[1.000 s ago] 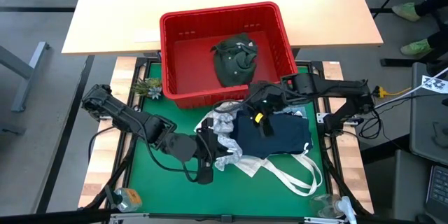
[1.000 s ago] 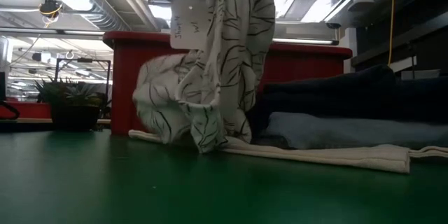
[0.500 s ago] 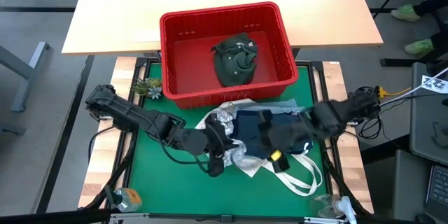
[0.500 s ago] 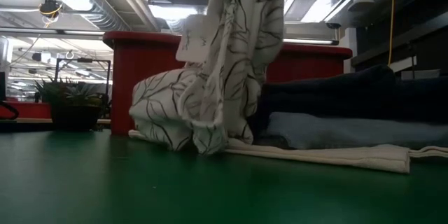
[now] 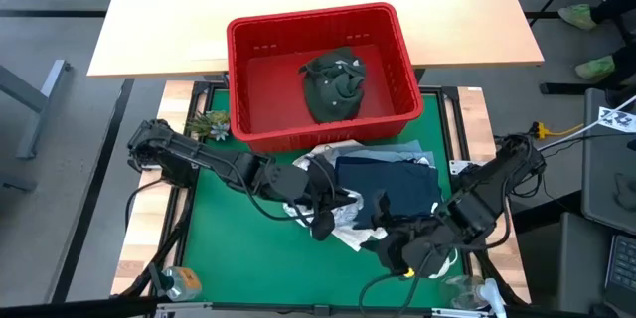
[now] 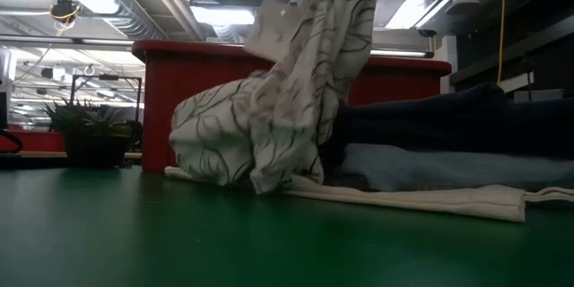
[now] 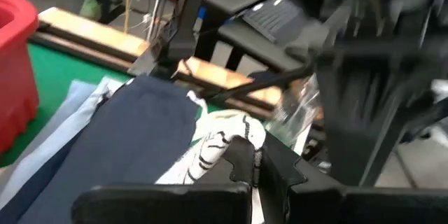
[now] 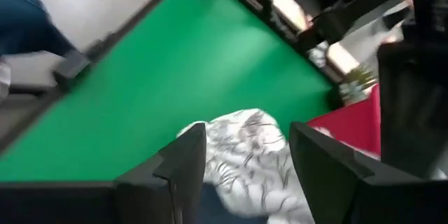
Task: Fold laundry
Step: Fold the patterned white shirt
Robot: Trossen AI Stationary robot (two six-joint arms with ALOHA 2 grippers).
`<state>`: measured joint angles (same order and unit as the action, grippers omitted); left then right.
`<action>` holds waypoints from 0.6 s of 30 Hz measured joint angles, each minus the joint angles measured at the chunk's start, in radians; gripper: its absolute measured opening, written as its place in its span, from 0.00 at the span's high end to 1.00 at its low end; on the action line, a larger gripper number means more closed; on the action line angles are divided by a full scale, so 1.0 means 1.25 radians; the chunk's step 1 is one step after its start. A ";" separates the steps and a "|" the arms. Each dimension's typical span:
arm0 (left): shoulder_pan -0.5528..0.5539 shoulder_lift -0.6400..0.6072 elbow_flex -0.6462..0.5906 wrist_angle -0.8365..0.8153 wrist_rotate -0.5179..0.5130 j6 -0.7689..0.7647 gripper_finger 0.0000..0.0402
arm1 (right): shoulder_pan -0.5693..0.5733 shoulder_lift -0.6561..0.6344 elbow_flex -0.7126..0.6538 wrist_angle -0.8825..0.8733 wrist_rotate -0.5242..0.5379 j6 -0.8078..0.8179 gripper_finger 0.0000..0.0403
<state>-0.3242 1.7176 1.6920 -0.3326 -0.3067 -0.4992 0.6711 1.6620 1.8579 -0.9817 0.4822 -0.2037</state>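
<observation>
The white garment with the dark leaf print (image 5: 336, 199) lies bunched at the left of the pile. In the low view the white garment (image 6: 269, 126) rises slantwise out of the picture's top. My left gripper (image 5: 323, 221) is shut on it. A navy garment (image 5: 388, 184) lies on light blue denim (image 5: 402, 151). An olive green garment (image 5: 333, 81) sits inside the red basket. My right gripper (image 5: 393, 250) hovers open over the tote bag near the table's near edge, touching nothing. Its fingers (image 8: 185, 157) point toward the white garment (image 8: 241, 140). My left gripper (image 7: 255, 157) pinches a bunched fold of the white printed garment (image 7: 234, 136) between its two fingers; how many layers I cannot tell. The held part is lifted and slants up, while the garment's lower bulk (image 6: 224, 139) stays heaped on the table beside the navy garment.
The red slotted basket (image 5: 248, 70) stands at the green mat's far edge. The white tote bag (image 5: 437, 248) with long handles lies under the pile's near right side. A small plant (image 5: 209, 124) sits at far left. Bare green mat (image 5: 229, 248) lies at near left.
My left gripper has moved toward the table's right, still shut on the white printed garment, whose raised part now leans rightward over the pile. My right arm has swung from beside the basket over the navy garment toward the near edge.
</observation>
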 joint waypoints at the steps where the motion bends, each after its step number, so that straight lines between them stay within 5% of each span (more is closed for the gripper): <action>1: 0.003 0.000 0.000 0.007 0.007 0.000 1.00 | 0.000 0.001 -0.009 0.018 0.015 -0.021 0.49; 8: 0.014 0.000 0.000 0.005 0.011 -0.018 1.00 | -0.012 0.016 -0.018 0.060 0.142 -0.120 0.49; 18: 0.013 0.000 0.000 0.006 0.025 -0.019 1.00 | -0.025 0.071 -0.018 0.051 0.204 -0.258 0.49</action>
<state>-0.3077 1.7176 1.6920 -0.3247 -0.2755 -0.5232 0.6396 1.7510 1.8359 -0.9176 0.7375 -0.5262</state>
